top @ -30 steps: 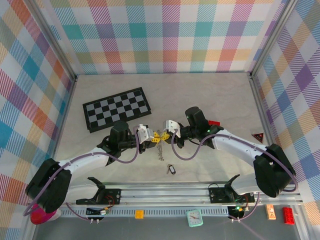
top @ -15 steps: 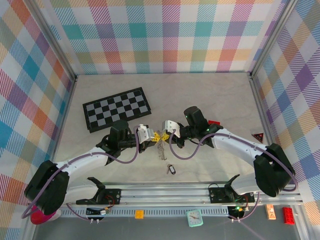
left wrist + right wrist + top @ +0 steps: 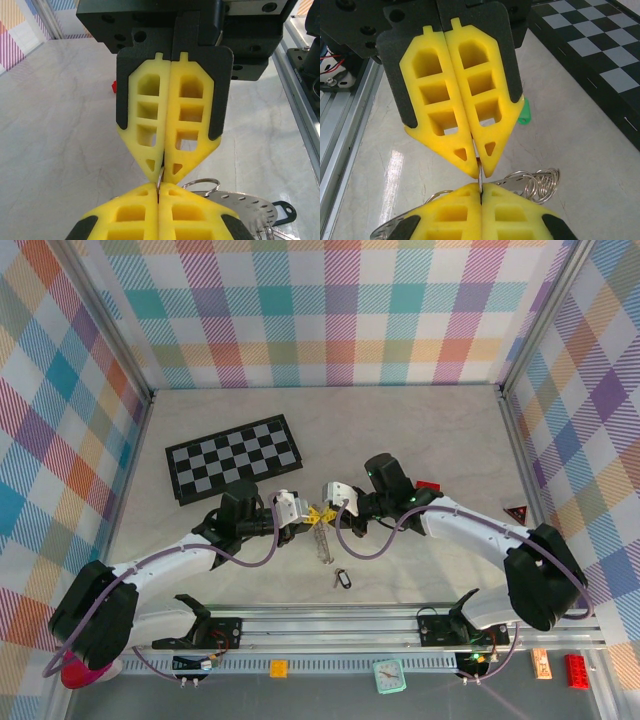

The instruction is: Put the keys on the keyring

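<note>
Left wrist view: left pincer [image 3: 158, 192] and right pincer [image 3: 163, 171] meet tip to tip, both clamped on the keyring [image 3: 201, 180] wire, well above the tabletop [image 3: 60, 125]. Risk: opposing pulls could twist the thin wire out of the foam pads, dropping it beside the black key [image 3: 283, 212].

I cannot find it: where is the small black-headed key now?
In the top view, the small black-headed metal key lies on the pale table, centre, close to the aluminium front rail.

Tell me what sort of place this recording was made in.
Most likely a robot test cell in a lab, not a home: plaid panels wall in the tabletop, an aluminium rail runs along its near edge, and a chessboard lies as a prop.
</note>
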Controlling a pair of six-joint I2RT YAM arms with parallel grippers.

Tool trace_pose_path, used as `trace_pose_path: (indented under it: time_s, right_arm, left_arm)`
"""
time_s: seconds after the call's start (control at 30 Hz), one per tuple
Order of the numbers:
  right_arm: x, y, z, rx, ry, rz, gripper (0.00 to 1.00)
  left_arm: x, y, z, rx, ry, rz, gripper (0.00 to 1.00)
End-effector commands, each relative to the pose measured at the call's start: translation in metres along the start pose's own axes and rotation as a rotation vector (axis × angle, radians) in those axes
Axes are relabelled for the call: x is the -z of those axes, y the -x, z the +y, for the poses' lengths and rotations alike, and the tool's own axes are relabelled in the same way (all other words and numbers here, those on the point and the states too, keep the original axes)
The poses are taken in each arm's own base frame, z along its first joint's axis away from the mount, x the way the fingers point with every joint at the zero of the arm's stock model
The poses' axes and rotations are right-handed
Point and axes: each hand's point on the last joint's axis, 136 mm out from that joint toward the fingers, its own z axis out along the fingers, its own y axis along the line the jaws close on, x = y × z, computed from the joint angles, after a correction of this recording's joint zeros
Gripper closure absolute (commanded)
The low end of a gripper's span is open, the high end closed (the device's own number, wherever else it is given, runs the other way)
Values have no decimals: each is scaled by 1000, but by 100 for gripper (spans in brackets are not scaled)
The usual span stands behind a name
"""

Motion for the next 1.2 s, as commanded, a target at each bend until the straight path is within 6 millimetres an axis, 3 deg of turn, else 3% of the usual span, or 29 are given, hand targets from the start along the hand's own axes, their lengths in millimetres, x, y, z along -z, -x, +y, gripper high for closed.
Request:
trace_pose_path:
  time_s: [0.0,0.07,0.33,0.5,0.57,0.6,0.63,0.73,0.93,1.07,1.17]
  right_arm:
    - [-3,15,4,41,38,-50,92]
    - [-6,12,4,33,41,-43,87]
    - [-9,13,2,29,45,-59,87]
    - [-8,17,2,34,46,-73,100]
    - [-7,15,1,39,33,-60,100]
    - [-6,13,0,41,24,-51,100]
    - [-5,13,-1,41,11,-42,100]
    - [1,11,-3,36,-24,-9,100]
    - [16,8,-10,-8,-107,47,100]
    - [26,8,-20,-132,-191,75,100]
    - [36,4,-24,-255,-243,111,100]
  left_arm:
    - [-1,12,2,-44,-6,-26,100]
    - [-1,12,1,-44,-8,-28,100]
    - [-1,12,0,-44,-12,-33,100]
    - [-1,12,1,-45,-4,-32,100]
    - [1,15,6,-49,28,-40,91]
    - [3,18,9,-54,56,-53,81]
    - [7,24,14,-62,91,-74,72]
    - [23,45,30,-80,222,-132,63]
    - [76,91,76,92,549,-230,53]
    - [100,89,99,270,712,-186,55]
    - [105,81,102,363,742,-157,57]
